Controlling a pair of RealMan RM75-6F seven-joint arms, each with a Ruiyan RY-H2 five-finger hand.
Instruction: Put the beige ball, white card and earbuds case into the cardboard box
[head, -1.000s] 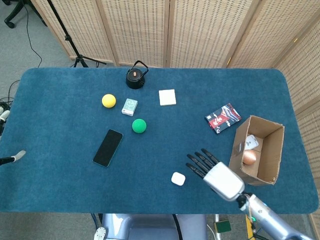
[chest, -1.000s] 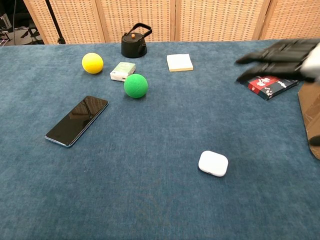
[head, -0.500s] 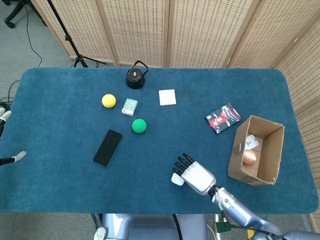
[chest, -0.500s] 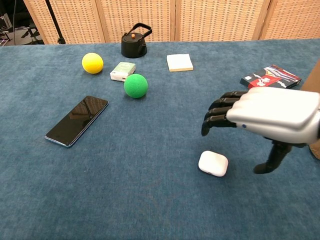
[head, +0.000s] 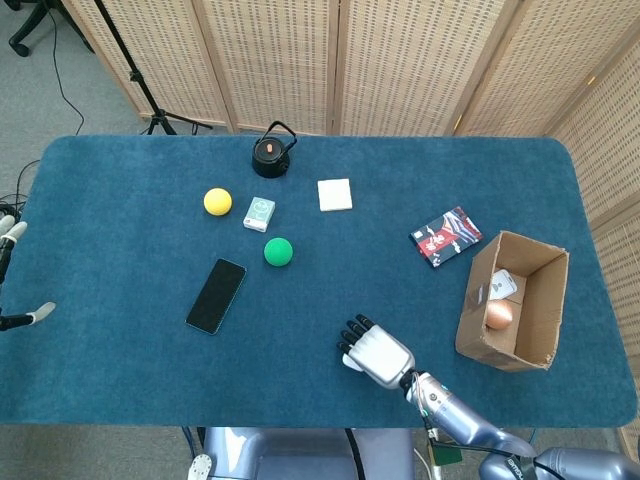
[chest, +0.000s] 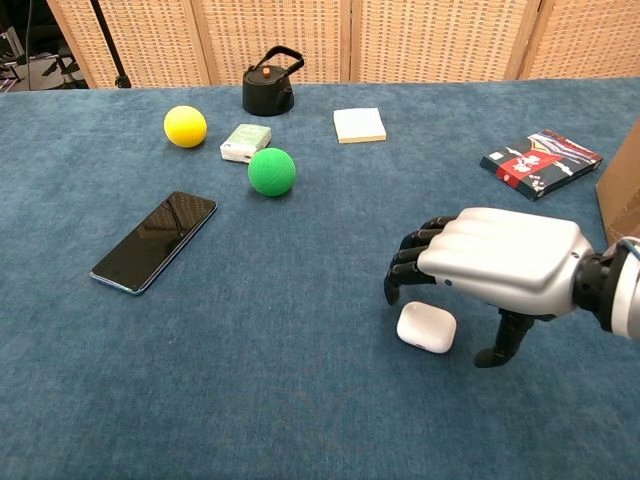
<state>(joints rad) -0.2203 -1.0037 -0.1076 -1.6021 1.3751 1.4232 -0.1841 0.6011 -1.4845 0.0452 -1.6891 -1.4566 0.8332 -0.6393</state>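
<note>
One second on, the right hand (chest: 487, 270) has dropped from beside the cardboard box (head: 530, 322) to arch over the earbuds case (chest: 426, 327) near the table's front edge, fingers spread, not gripping. The box holds the beige ball (head: 498, 314) and white card (head: 503, 284).

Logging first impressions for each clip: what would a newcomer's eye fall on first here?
The silver right hand near the table's front edge, arched over the white earbuds case with fingers apart, not yet gripping it. Then the cardboard box at the right, with the beige ball and white card inside.
</note>
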